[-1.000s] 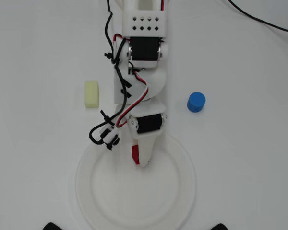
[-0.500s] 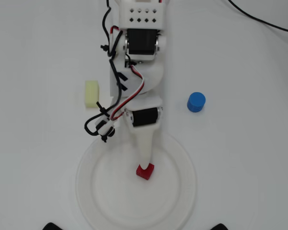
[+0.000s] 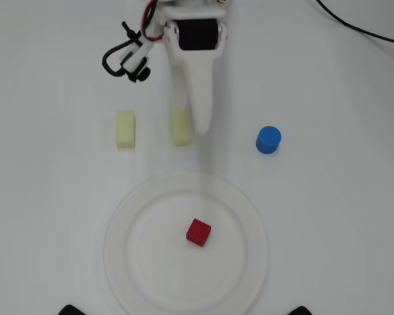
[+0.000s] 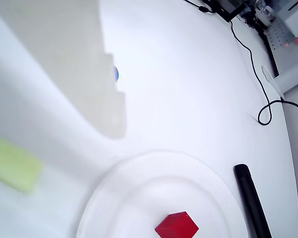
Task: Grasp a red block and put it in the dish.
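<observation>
The red block (image 3: 198,231) lies flat on the floor of the dish (image 3: 121,223), slightly right of its centre and touching nothing else. It also shows in the wrist view as a red block (image 4: 176,225) inside the dish (image 4: 219,184). My gripper (image 3: 201,128) hangs well above the dish at the top of the overhead view, pointing down the picture, with nothing in it. Its tip is beside a pale yellow block (image 3: 179,125). From above its fingers read as one tapered white shape. In the wrist view they are blurred and close, so no gap can be judged.
A second pale yellow block (image 3: 125,128) lies to the left and a blue cylinder (image 3: 268,140) to the right, both above the dish. A black cable (image 3: 361,29) crosses the top right corner. Two black feet (image 3: 75,310) sit at the bottom edge.
The red block left my gripper and now rests in the dish. The arm has pulled back up the overhead view, uncovering a yellow block beside the gripper's tip.
</observation>
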Controlling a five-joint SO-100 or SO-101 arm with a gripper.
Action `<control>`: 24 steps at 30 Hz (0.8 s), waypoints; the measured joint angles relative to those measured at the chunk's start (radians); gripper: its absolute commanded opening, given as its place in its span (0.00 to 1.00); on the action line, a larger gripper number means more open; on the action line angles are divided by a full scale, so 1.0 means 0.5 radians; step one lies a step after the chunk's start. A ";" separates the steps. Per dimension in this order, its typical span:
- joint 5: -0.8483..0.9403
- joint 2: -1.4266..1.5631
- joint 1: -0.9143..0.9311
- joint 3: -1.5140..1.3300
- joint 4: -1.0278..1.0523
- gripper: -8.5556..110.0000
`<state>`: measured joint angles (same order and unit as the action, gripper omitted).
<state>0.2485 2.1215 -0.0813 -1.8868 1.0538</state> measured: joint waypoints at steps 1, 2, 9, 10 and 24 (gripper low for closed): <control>0.000 0.098 0.000 -0.083 0.009 0.39; -0.003 0.199 -0.003 -0.172 0.015 0.39; -0.153 0.687 -0.012 -0.699 0.110 0.41; -0.175 0.730 -0.012 -0.770 0.114 0.41; -0.288 1.331 0.006 -1.629 0.114 0.39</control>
<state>0.1043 2.7872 -0.0782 -2.7013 1.1106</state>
